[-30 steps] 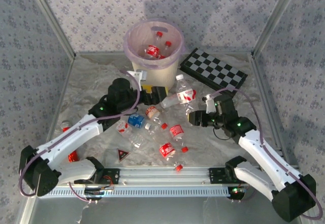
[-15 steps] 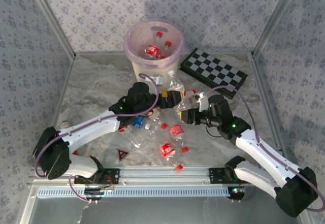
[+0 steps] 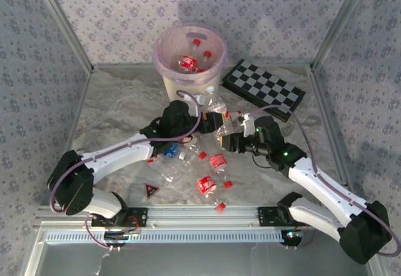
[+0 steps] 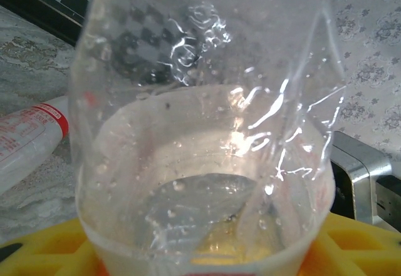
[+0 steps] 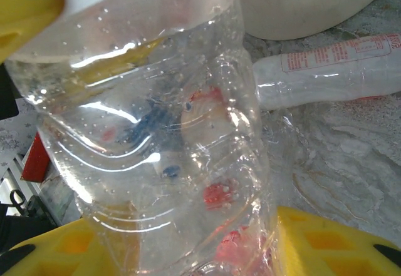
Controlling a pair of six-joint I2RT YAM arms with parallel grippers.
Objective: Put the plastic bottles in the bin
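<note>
From above, the bin (image 3: 164, 79) stands at the upper middle of the frame with a few bottles in it. The two arms meet just below it. The left fingers (image 3: 207, 123) and the right fingers (image 3: 227, 140) are close together there, at a clear bottle (image 3: 217, 106) whose white cap points up toward the bin. A lying bottle (image 3: 234, 121) is just beside them. More bottles (image 3: 207, 185) lie lower down on the bench (image 3: 113, 107), near a small dark triangle (image 3: 151, 190). The checkerboard (image 3: 263, 88) is at the upper right.

In the left wrist view the bottle (image 4: 200, 132) is very near. The yellow left fingers (image 4: 357, 241) sit on both sides of it at the bottom of the frame and are closing on it near the edge of its label. The lying bottle (image 4: 28, 135) is at the left.

In the right wrist view the right fingers (image 5: 326, 245) pinch a clear bottle (image 5: 156, 132) at the bottom of the frame. It looks like the same bottle, but I cannot be sure. The bin (image 5: 301, 0) is at the upper right, with the lying bottle (image 5: 332, 69) in front of it.

The bottle looks empty, so it should be light. Its wall is thin and smooth, so it may bend in and slip out under a hard squeeze. The label band or the neck looks like the firmest place to hold.
</note>
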